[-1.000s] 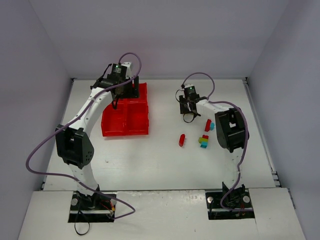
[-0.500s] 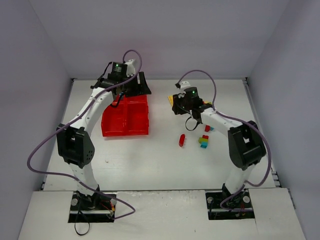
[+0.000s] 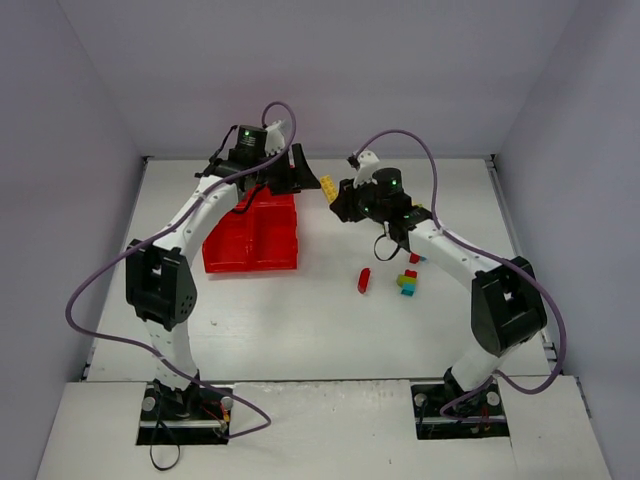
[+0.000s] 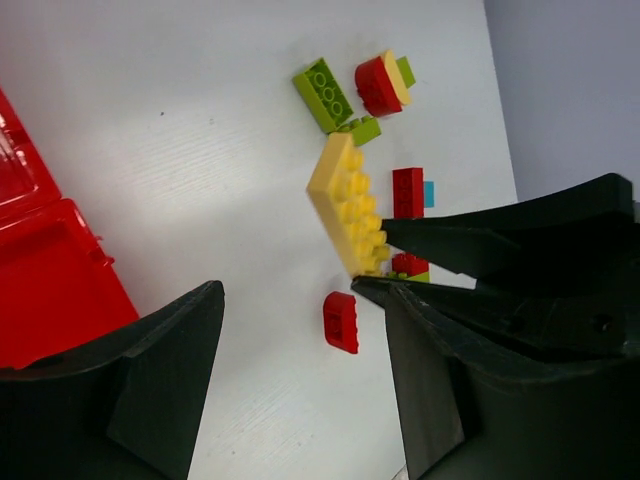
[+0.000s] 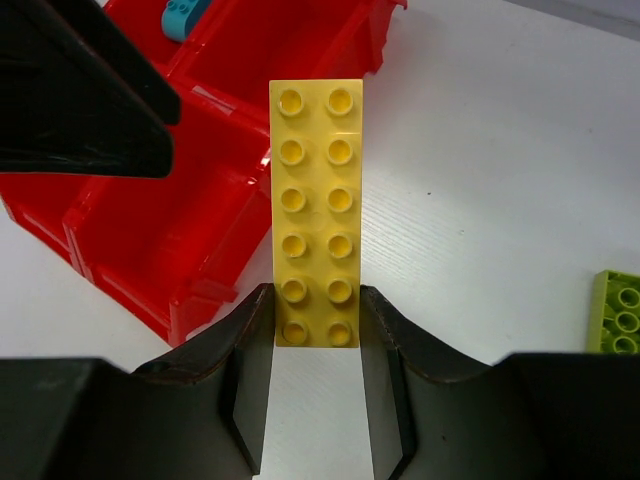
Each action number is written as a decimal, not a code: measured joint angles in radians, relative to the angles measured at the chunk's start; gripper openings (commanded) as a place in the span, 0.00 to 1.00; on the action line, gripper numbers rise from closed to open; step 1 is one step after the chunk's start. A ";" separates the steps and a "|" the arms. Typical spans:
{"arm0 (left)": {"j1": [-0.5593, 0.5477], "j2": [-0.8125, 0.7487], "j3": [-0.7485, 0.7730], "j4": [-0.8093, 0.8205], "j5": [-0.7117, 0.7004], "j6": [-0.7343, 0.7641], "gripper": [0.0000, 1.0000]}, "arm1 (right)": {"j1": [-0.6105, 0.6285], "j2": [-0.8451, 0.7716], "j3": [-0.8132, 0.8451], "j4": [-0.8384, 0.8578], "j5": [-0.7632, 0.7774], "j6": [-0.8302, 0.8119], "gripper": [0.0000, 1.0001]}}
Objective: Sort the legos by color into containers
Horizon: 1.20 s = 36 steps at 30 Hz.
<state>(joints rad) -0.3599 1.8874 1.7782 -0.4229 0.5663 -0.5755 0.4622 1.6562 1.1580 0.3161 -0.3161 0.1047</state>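
My right gripper (image 3: 337,197) (image 5: 316,312) is shut on one end of a long yellow lego plate (image 5: 316,205) (image 3: 327,187) and holds it in the air just right of the red tray (image 3: 250,236) (image 5: 180,235). My left gripper (image 3: 300,168) (image 4: 300,300) is open and empty beside the tray's back right corner, close to the plate (image 4: 350,205). A cyan brick (image 5: 185,15) lies in one tray compartment. On the table lie a red brick (image 3: 363,280) (image 4: 341,321), a multicolour clump (image 3: 407,282) and a red-and-cyan pair (image 3: 415,256).
A green brick (image 4: 323,95) (image 5: 618,310) and a red-and-yellow clump (image 4: 380,82) lie on the table near the right arm. White walls enclose the table on three sides. The two grippers are very close together.
My right gripper has carried the yellow plate left toward the tray. My left gripper has swung right, from above the tray's back compartments to beside its right corner.
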 measured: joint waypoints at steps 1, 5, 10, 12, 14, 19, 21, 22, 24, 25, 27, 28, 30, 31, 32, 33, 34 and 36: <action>-0.002 0.001 0.000 0.010 0.005 -0.006 0.59 | 0.003 0.000 0.000 0.000 -0.005 0.004 0.00; -0.014 0.002 0.000 0.055 0.013 -0.026 0.58 | 0.010 0.000 -0.004 0.013 -0.025 0.024 0.00; -0.024 0.017 0.000 0.090 0.018 -0.049 0.51 | 0.011 0.000 -0.005 0.030 -0.049 0.049 0.00; -0.028 0.031 0.000 0.093 0.018 -0.056 0.47 | 0.015 0.000 -0.005 0.035 -0.055 0.056 0.00; -0.032 0.045 0.000 0.092 0.018 -0.060 0.40 | 0.017 0.000 -0.005 0.040 -0.058 0.063 0.00; -0.040 0.077 0.000 0.096 0.023 -0.073 0.17 | 0.018 0.000 -0.009 0.040 -0.062 0.075 0.00; -0.042 0.080 0.001 0.099 0.041 -0.083 0.05 | 0.018 0.000 -0.020 0.040 -0.063 0.081 0.05; -0.046 0.080 0.005 0.099 0.051 -0.086 0.01 | 0.018 0.000 -0.023 0.039 -0.063 0.083 0.11; -0.052 0.080 0.017 0.095 0.048 -0.077 0.00 | 0.017 0.000 -0.025 0.042 -0.062 0.086 0.37; -0.052 0.082 0.024 0.093 0.047 -0.072 0.00 | 0.016 -0.001 -0.025 0.047 -0.061 0.089 0.45; -0.050 0.084 0.037 0.089 0.034 -0.056 0.00 | 0.017 -0.001 -0.025 0.047 -0.061 0.091 0.56; -0.046 0.088 0.048 0.084 0.028 -0.046 0.00 | 0.017 -0.001 -0.025 0.043 -0.060 0.089 0.58; -0.034 0.096 0.071 0.078 0.008 -0.023 0.00 | 0.017 -0.001 -0.025 0.030 -0.052 0.085 0.59; -0.025 0.100 0.082 0.071 -0.005 -0.008 0.00 | 0.017 -0.001 -0.025 0.019 -0.047 0.085 0.59; -0.014 0.106 0.098 0.058 -0.025 0.010 0.00 | 0.017 -0.002 -0.025 0.007 -0.039 0.085 0.59; -0.002 0.112 0.114 0.052 -0.040 0.025 0.00 | 0.016 -0.002 -0.025 -0.002 -0.034 0.085 0.59; 0.013 0.123 0.136 0.045 -0.061 0.048 0.00 | 0.014 -0.004 -0.026 -0.012 -0.026 0.084 0.59; 0.045 0.147 0.178 0.036 -0.109 0.082 0.00 | 0.009 -0.015 -0.033 -0.027 -0.012 0.084 0.59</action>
<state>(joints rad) -0.3153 2.0346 1.9564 -0.3870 0.4572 -0.4931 0.4709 1.6409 1.1248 0.2886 -0.3279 0.1883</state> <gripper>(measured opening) 0.120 0.594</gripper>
